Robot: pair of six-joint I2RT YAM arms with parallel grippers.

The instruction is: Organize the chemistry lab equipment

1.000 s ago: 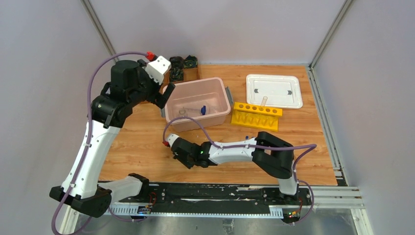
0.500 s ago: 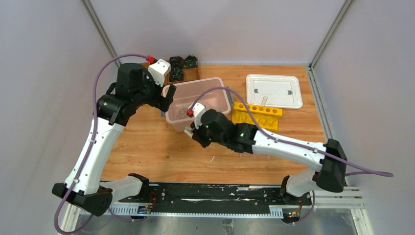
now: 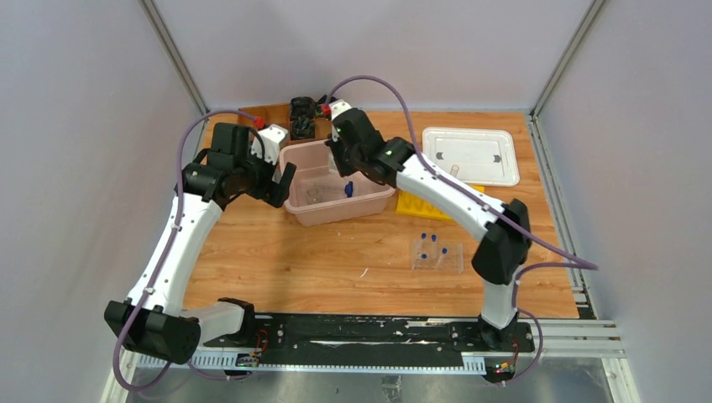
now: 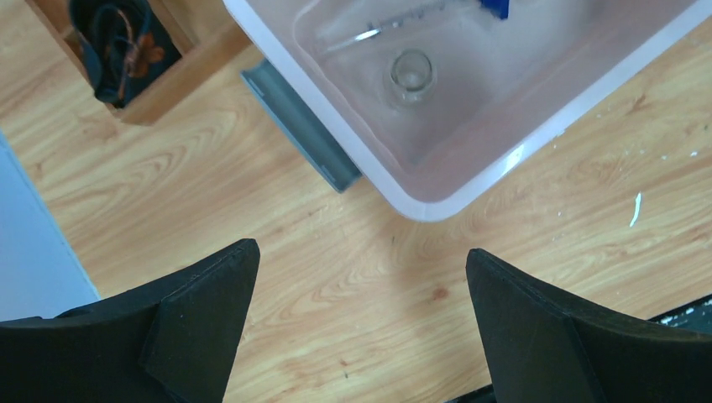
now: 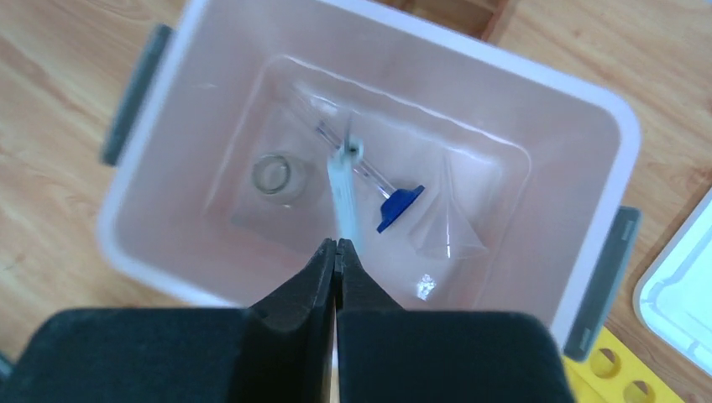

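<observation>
Chemistry lab equipment is split between two spots. The small clear beaker, the funnel and the blue-tipped rod lie on the floor of the large pink bin. The blue-capped clear tubes stand in the clear rectangular tray, well apart on the near surface.

Your right claw hangs over the bin with its jaws pressed together on a slim white piece. I take it for the white wire triangle (it is blurred, so don't hold me to that), dangling above the rod.

Your left claw is spread wide and empty, hovering over bare surface just beside the bin's near left corner.

Further out, the yellow holed tube rack sits partly hidden behind your right arm, and the white lid lies off at the far right.

By my reckoning you're partway: three pieces binned, a fourth about to go in. The tray, tubes and rack are not yet dealt with, and the lid is still off.
</observation>
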